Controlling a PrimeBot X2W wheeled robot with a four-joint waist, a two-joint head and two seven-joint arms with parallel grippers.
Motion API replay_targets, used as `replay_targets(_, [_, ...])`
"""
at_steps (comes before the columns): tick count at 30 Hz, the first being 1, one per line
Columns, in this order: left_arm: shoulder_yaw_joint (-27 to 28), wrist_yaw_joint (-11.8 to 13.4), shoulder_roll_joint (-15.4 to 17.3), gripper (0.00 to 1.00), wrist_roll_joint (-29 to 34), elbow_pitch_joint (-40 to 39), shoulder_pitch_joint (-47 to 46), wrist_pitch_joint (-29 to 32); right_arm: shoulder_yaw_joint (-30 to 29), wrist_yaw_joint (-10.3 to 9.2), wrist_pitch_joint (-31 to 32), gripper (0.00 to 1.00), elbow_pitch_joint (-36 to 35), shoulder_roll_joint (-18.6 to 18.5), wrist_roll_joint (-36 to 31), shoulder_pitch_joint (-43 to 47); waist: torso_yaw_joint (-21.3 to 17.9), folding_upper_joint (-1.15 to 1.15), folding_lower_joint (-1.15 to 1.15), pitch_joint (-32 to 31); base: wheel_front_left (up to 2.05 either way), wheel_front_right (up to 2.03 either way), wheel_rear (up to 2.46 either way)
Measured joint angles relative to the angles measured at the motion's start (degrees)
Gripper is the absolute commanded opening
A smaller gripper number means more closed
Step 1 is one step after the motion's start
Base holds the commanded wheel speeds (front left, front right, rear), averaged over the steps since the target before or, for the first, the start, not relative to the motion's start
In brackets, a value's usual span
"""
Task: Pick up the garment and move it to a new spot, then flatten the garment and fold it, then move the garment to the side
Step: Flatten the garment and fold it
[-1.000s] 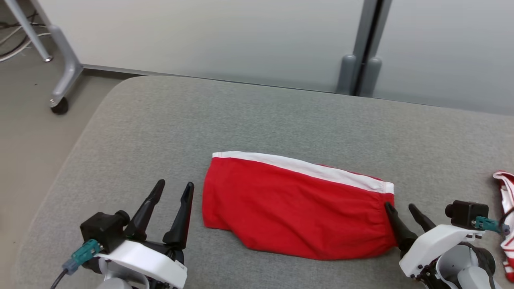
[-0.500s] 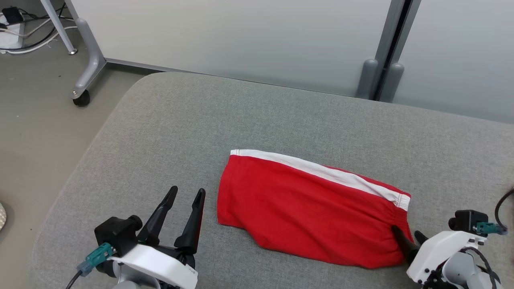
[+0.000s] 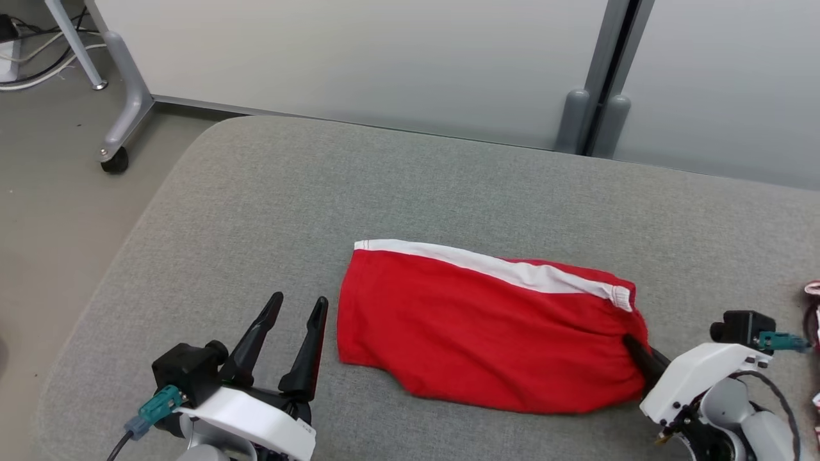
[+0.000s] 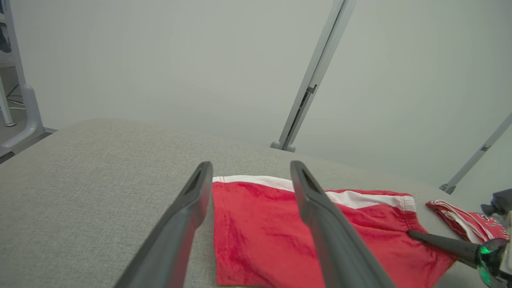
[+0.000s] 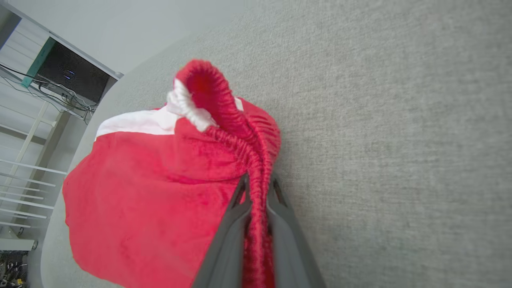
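The garment point(image 3: 487, 336) is a pair of red shorts with a white side stripe, folded and lying on the grey cushion point(image 3: 384, 186). My right gripper point(image 3: 631, 346) is shut on the gathered waistband at its right end; in the right wrist view the red elastic edge point(image 5: 224, 104) bunches up between the two fingers point(image 5: 228, 236). My left gripper point(image 3: 296, 310) stands open just left of the garment's left edge, holding nothing. From the left wrist view the garment point(image 4: 260, 228) lies ahead between and right of the open fingers point(image 4: 188, 212).
A second red-and-white cloth point(image 4: 466, 220) lies at the cushion's far right. Behind the cushion stands a pale wall panel with a grey post point(image 3: 596, 83). A wheeled frame leg point(image 3: 115, 157) and cables rest on the floor at the back left.
My right gripper has closed on the garment's waistband, and that right end has bunched up and pulled inward. The left gripper stays open in place. The head camera has shifted a little.
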Motion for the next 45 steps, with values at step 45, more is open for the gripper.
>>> replay_targets(45, [11.39,-5.59,-9.77,1.0,15.29,6.39,4.86,0.0,9.75,0.01,4.1,0.11,5.91,5.42,20.87,-11.3,6.07,0.0,0.0,0.23,0.0,0.0,0.0])
